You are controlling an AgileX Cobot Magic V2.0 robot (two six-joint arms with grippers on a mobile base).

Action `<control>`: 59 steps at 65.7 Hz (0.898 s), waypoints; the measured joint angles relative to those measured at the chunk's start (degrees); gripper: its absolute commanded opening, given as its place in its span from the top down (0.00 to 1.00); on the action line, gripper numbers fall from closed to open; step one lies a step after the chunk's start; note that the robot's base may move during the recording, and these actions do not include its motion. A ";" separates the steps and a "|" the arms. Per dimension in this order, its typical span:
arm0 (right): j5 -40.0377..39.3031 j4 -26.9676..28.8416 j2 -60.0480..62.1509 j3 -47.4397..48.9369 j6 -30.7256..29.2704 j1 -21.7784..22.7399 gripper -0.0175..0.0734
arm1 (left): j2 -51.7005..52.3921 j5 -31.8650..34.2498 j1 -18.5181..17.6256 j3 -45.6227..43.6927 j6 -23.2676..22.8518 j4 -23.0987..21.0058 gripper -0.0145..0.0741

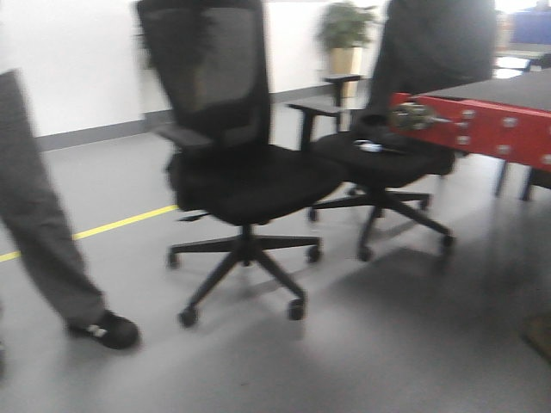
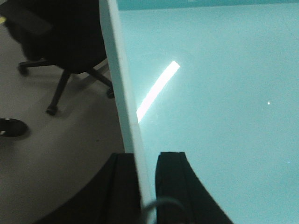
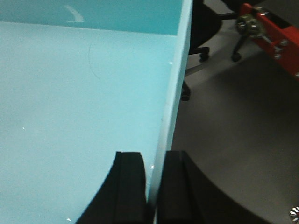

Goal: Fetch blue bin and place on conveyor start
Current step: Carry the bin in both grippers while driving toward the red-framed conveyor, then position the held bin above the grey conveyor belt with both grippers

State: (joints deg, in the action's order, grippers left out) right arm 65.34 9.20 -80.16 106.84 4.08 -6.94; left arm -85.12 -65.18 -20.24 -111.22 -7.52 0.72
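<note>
Pinching opposite walls of the blue bin (image 2: 210,116) with left claw (image 2: 148,186) and right claw (image 3: 153,179); eyeing conveyor start (image 1: 508,90) ahead, placing not yet done.

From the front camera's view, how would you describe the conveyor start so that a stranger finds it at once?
Start at the black office chair in the middle of the grey floor. Behind it to the right is a second chair, and right beside that stands the conveyor start. Its bolted red metal frame under a flat dark belt is the only red thing there.
</note>
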 measured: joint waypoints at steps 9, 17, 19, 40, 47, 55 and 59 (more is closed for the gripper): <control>-0.10 0.00 0.00 0.00 0.00 0.00 0.97 | 0.00 0.14 0.00 0.00 0.00 0.00 0.96; -0.10 0.00 -0.03 0.00 0.00 0.00 0.97 | 0.00 0.14 0.00 0.00 0.00 0.00 0.96; -0.10 0.00 -0.03 0.00 0.00 0.00 0.97 | 0.00 0.14 0.00 0.00 0.00 0.00 0.96; -0.20 0.31 -0.03 0.00 0.00 0.00 0.97 | 0.00 0.40 -0.23 0.00 0.00 2.30 0.96; -0.20 1.00 -0.12 0.00 0.00 -0.10 0.97 | 0.00 0.51 -0.35 0.00 0.00 4.23 0.96; -0.29 1.52 -0.12 0.00 0.00 -0.10 0.97 | 0.00 1.10 -0.72 0.00 0.00 6.29 0.96; -0.29 1.77 -0.12 0.00 0.00 -0.10 0.97 | 0.00 1.23 -0.76 0.00 0.00 7.16 0.96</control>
State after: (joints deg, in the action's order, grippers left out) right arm 65.06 10.97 -80.29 106.84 4.08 -7.04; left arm -85.12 -63.95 -21.00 -111.22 -7.52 7.88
